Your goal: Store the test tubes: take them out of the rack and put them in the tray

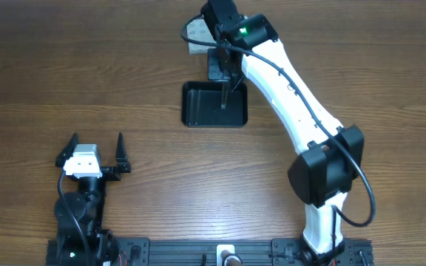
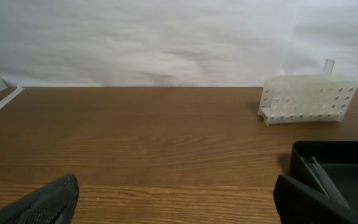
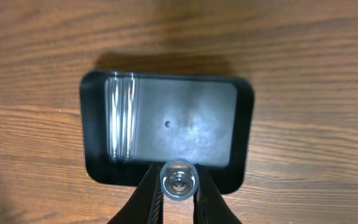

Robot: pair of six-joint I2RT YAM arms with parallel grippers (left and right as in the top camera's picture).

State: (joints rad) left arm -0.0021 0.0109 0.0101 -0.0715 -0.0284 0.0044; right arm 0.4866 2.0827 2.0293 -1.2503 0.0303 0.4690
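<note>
Right pincer (image 3: 178, 191): closed on a test tube (image 3: 178, 178) that it holds upright. From above, the tube's open mouth sits between the two fingers.
Held tube's place: above one long wall of the black tray (image 3: 244, 134), at the rim and not over the middle of the floor.
Tray contents: a few stored tubes (image 3: 120, 118) lie side by side along one short end. The rest of the floor is bare.
Rack (image 2: 306, 99): white and perforated, standing on the desk (image 1: 124, 74) just beyond the tray. One last tube (image 2: 329, 64) stands up from its far end.
Left pincer (image 1: 96, 142): open and holding nothing, low over the desk and well apart from tray and rack.
Step in hand: by the look of it, the delivery stage, with a tube out of the rack and brought to the tray but not yet set down.
Next move calls for: shifting inward over the bare floor, bringing the tube down and tipping it to lie flat beside the others, then opening the fingers. The rim underneath is the thing to clear first. After that, the tube left in the rack probably comes next.
</note>
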